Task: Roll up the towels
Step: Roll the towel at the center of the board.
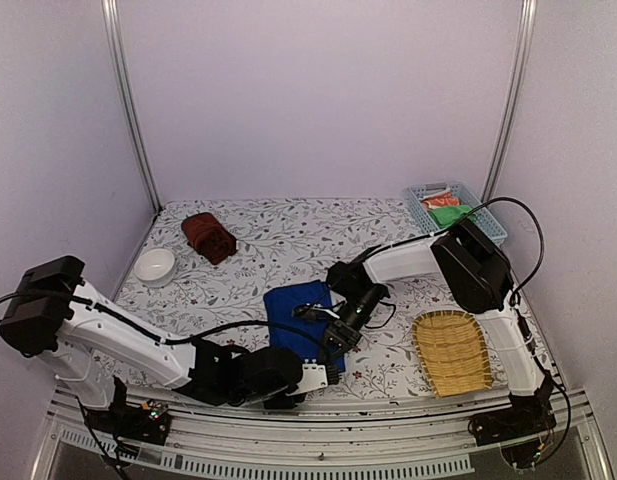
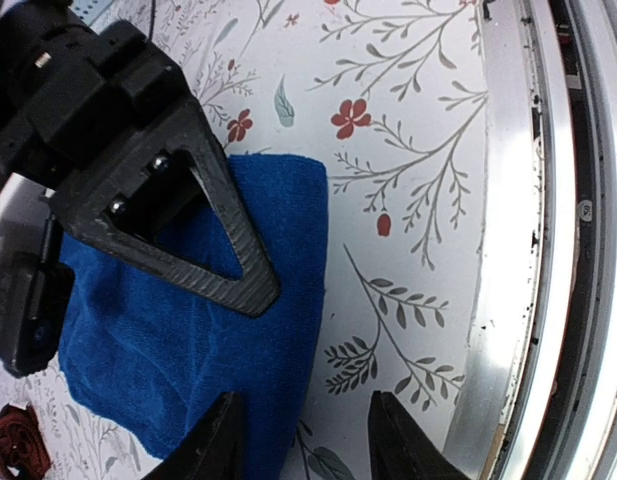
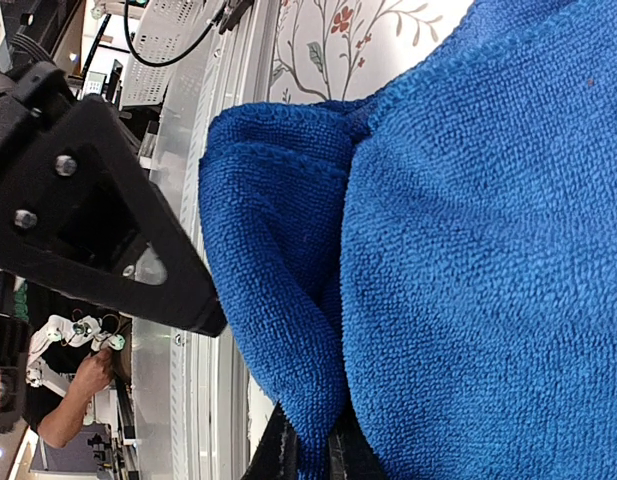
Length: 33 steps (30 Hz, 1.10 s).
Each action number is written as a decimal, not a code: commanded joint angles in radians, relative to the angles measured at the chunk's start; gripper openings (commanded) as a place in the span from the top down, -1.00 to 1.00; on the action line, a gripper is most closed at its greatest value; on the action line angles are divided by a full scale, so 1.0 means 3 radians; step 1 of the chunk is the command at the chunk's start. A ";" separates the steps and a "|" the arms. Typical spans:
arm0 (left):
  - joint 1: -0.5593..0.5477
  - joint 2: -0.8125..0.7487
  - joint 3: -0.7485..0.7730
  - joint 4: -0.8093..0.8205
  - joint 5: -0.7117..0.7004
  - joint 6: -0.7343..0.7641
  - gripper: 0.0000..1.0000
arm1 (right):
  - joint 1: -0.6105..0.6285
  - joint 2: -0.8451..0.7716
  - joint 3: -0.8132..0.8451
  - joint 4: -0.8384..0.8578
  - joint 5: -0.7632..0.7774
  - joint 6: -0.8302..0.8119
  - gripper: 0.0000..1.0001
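Blue towel, judged soft and limp, was best held at its folded edge, where right gripper was clamped; left gripper stood open, empty.

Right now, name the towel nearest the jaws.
The blue terry towel at the front edge; the dark red towel lies far back left, untouched.

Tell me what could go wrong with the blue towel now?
1. The right gripper pinches only a thin fold of the blue towel. That fold might slip out and flop back flat.
2. The left gripper is open and sits very close to the right one over the same towel, so the two could bump.
3. The towel lies near the metal rail at the table's edge. A pull that way might drag it off.
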 commanded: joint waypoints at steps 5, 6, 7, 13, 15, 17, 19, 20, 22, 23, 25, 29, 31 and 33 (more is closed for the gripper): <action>0.0159 -0.0065 -0.0023 0.0142 0.0100 0.0171 0.12 | 0.0002 0.0213 -0.0028 -0.0066 0.0268 -0.0050 0.94; 0.0182 -0.0043 -0.0013 0.0131 0.0157 0.0165 0.13 | 0.0004 0.0212 -0.0028 -0.0068 0.0268 -0.0049 0.94; 0.0200 -0.0008 -0.0002 0.0123 0.0190 0.0152 0.15 | 0.0001 0.0217 -0.0028 -0.0068 0.0268 -0.0049 0.94; 0.0292 0.0266 0.0083 -0.0035 0.0264 0.0055 0.23 | 0.0001 0.0213 -0.0038 -0.0077 0.0242 -0.0054 0.94; 0.0293 0.0335 0.0107 -0.0097 0.0302 0.0048 0.29 | -0.0002 0.0213 -0.0038 -0.0086 0.0221 -0.0059 0.93; 0.0293 0.0381 0.0117 -0.0126 0.0311 0.0045 0.38 | -0.0004 0.0213 -0.0033 -0.0091 0.0208 -0.0063 0.93; 0.0294 0.0406 0.0148 -0.0155 0.0347 0.0038 0.51 | -0.0007 0.0208 -0.0028 -0.0101 0.0201 -0.0067 0.92; 0.0298 0.0432 0.0168 -0.0177 0.0354 0.0041 0.56 | -0.0009 0.0204 -0.0023 -0.0115 0.0192 -0.0073 0.89; 0.0298 0.0515 0.0236 -0.0259 0.0343 0.0059 0.73 | -0.0025 0.0161 0.0007 -0.0195 0.0139 -0.0123 0.82; 0.0307 0.0574 0.0291 -0.0350 0.0325 0.0055 0.81 | -0.0047 0.0128 0.0038 -0.0253 0.0097 -0.0155 0.76; 0.0325 0.0666 0.0417 -0.0544 0.0359 0.0007 0.92 | -0.0124 -0.0003 0.0088 -0.0378 0.0038 -0.0256 0.65; 0.0409 0.0719 0.0637 -0.0905 0.0898 -0.0127 0.98 | -0.0411 -0.0513 0.0226 -0.0566 0.0114 -0.0347 0.36; 0.0454 0.0708 0.0705 -0.1023 0.1201 -0.0220 1.00 | -0.0609 -0.0751 0.0351 -0.0645 0.0199 -0.0370 0.31; 0.0542 0.0718 0.0770 -0.1102 0.1548 -0.0354 1.00 | -0.0825 -0.0974 0.0549 -0.0761 0.0239 -0.0347 0.30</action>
